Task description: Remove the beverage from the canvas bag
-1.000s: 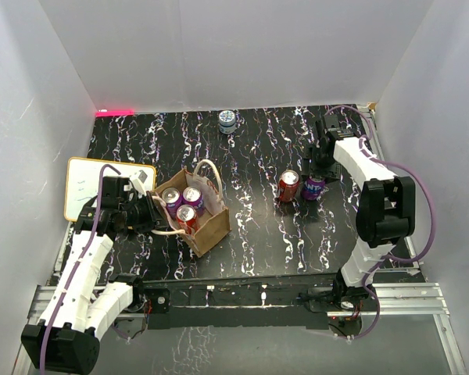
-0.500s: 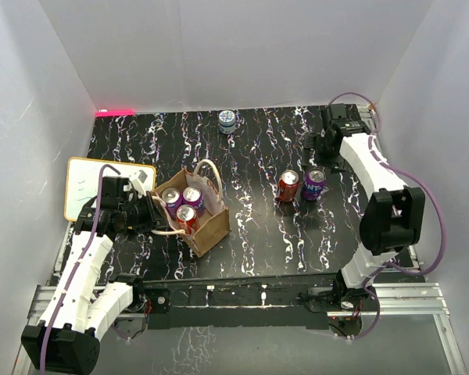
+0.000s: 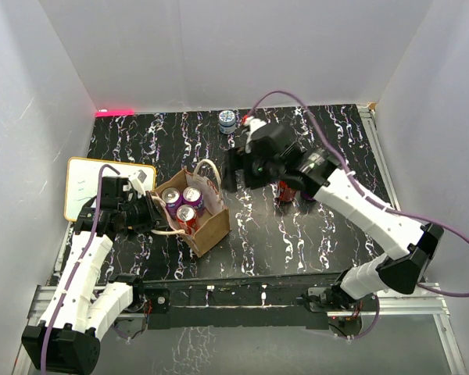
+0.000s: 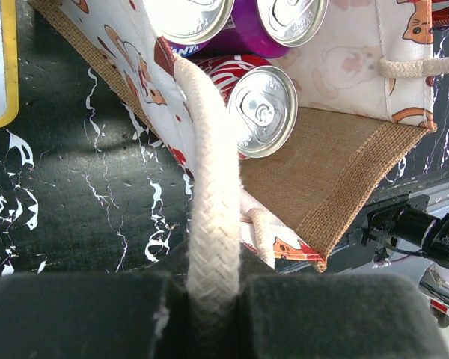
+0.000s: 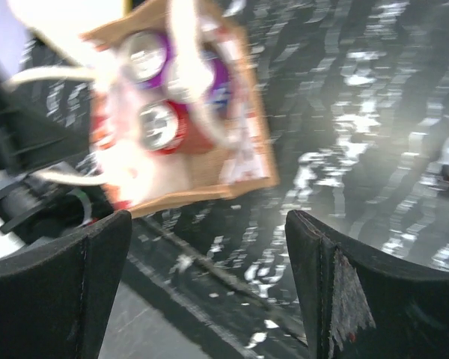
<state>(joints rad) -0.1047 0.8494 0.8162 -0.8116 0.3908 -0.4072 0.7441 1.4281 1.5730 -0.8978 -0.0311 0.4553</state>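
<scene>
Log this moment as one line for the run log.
left gripper: shut on rope handle of bag | right gripper: open, empty, above table near bag | bag: three cans inside

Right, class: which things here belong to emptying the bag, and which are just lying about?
Job: tan canvas bag; cream rope handle; purple soda cans and red soda can inside; left end effector, shut on the handle; right end effector, open.
Lying about: white writing board with yellow edge; small blue-and-white can.
</scene>
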